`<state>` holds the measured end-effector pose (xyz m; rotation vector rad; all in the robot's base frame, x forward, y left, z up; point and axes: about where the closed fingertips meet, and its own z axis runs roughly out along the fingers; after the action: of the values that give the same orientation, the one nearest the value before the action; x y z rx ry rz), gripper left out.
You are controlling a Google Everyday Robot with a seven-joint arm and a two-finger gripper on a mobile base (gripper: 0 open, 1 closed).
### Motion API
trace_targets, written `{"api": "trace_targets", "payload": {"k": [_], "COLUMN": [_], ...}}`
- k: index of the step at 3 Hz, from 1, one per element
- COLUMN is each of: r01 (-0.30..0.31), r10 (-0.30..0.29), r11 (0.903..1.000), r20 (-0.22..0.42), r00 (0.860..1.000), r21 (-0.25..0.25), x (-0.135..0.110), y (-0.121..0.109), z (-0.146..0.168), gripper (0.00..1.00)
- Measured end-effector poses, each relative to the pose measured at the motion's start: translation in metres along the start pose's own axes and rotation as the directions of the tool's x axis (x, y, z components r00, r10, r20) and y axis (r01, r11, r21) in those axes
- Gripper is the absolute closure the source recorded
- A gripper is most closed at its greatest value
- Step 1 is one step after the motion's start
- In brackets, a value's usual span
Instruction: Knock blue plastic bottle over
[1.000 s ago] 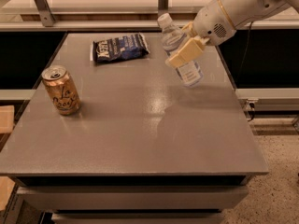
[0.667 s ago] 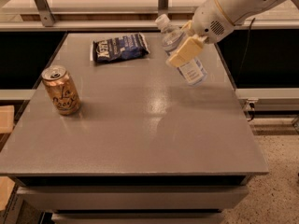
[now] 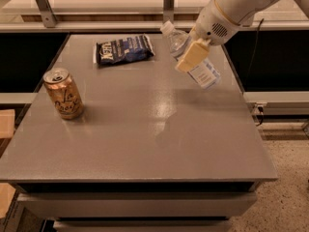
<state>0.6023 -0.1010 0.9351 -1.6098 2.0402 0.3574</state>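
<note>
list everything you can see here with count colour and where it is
table: one, grey, fills the view's middle
drink can: one, golden-orange, upright near the table's left edge
snack bag: one, dark blue, flat at the table's back
blue plastic bottle: one, clear with white cap, tilted at back right
arm: one, white, entering from upper right
gripper: one, tan, against the bottle's middle
</note>
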Motion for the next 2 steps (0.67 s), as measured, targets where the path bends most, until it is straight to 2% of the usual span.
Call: {"api": "trace_targets", "payload": {"k": [1, 2], "r01": [-0.010, -0.014], "r10": [0.012, 0.023], "r11": [0.9996, 0.9981], "r20": [-0.066, -0.148], "r00": [0.998, 0.989], "r21": [0.025, 0.061], "x": [0.0091, 0.0186], "y": [-0.0058, -0.0109], "z": [0.0079, 0.0163], "gripper": [1.00, 1.00]}}
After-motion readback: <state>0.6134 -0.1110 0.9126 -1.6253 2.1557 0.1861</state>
